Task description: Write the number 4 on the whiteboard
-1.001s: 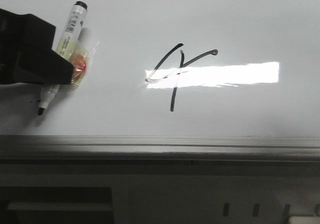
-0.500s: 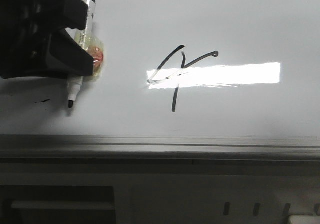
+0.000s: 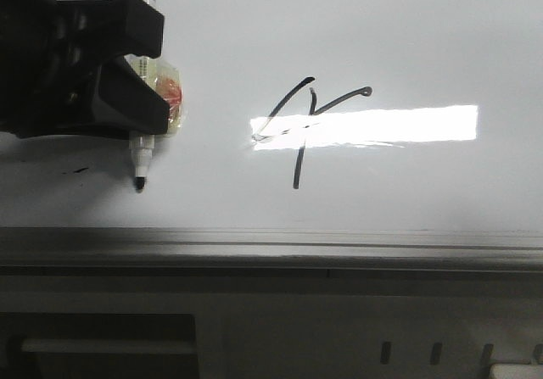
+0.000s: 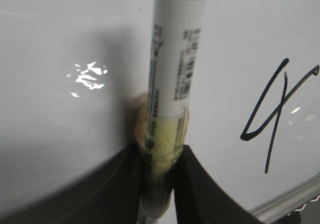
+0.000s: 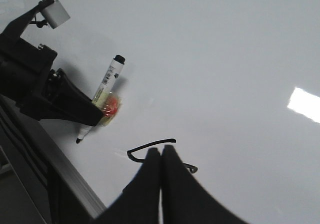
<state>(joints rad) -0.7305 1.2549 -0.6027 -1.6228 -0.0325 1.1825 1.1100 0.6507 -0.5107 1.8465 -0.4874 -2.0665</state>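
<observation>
Slanted black number 4 (image 3: 304,129) on glossy whiteboard (image 3: 407,31)

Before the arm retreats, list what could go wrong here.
1. The marker tip sits low near the whiteboard, uncapped; it could add a stray line beside the small smudge.
2. The left pincer grips the marker through a soft wrap, so it may slip.
3. The right pincer, shut, is well back from the 4 but could smear it if moved in.

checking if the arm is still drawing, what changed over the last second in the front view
The left gripper, shut on the marker, slid rightward along the whiteboard toward the number 4, and the marker swung from tilted to nearly upright, tip down. No new strokes appeared: the number 4 and the small smudge are unchanged. The right gripper is shut in its wrist view.
</observation>
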